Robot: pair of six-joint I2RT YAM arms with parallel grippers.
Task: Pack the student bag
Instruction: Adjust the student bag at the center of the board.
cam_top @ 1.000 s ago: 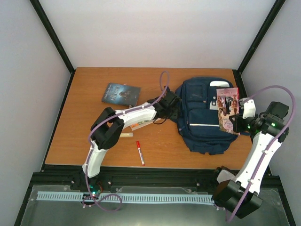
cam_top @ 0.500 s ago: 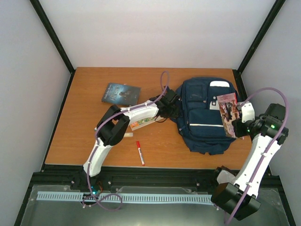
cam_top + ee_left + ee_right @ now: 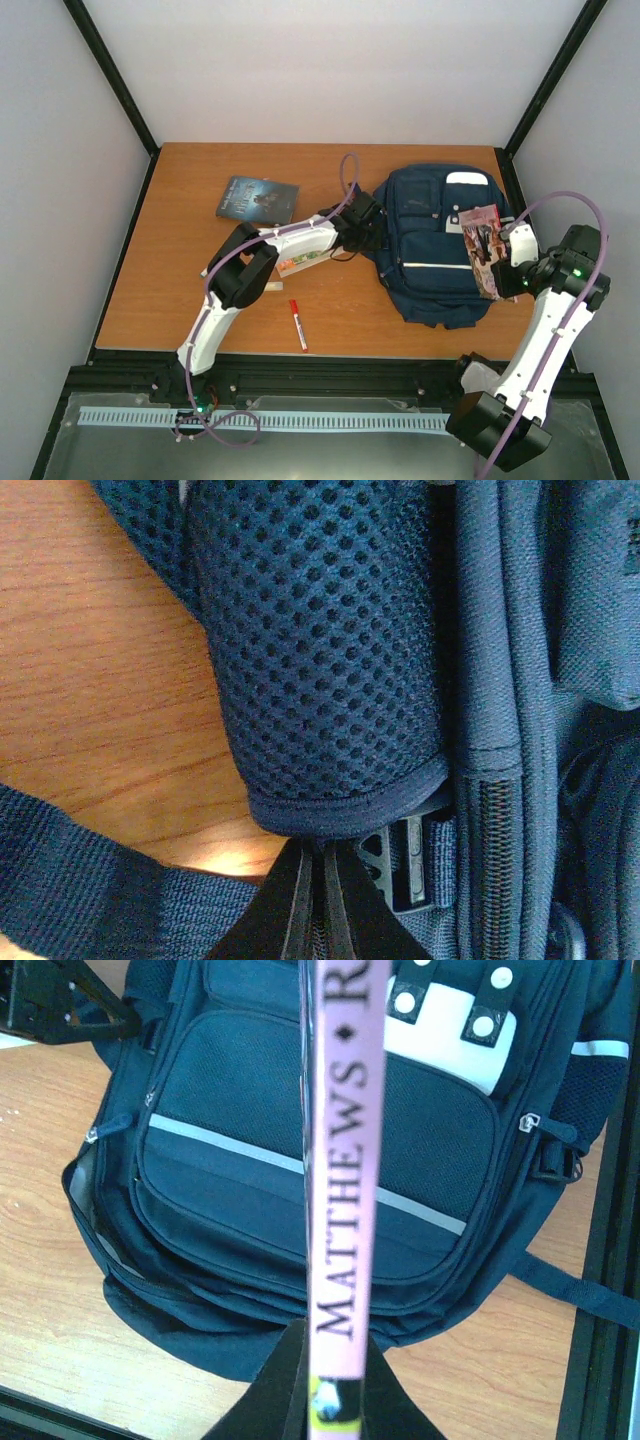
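Note:
The student bag [image 3: 430,250], navy with white stripes, lies flat at the table's right. My left gripper [image 3: 366,226] is at its left side. In the left wrist view the jaws [image 3: 322,848] are shut, the tips pinching bag material at the hem of the mesh side pocket [image 3: 320,650]. My right gripper [image 3: 508,262] is shut on a pink book [image 3: 483,250] held above the bag's right half. In the right wrist view the book's spine [image 3: 345,1160] reads MATTHEWS and stands edge-on over the bag [image 3: 230,1190].
A dark book [image 3: 257,198] lies at the back left. A red marker [image 3: 298,324] and a pale small block [image 3: 268,287] lie near the front. An orange-white packet [image 3: 300,263] sits under my left arm. A bag strap [image 3: 90,880] crosses the wood.
My left gripper has closed at the bag's left side. My right arm has drawn the pink book lower and turned it more edge-on over the bag's right half.

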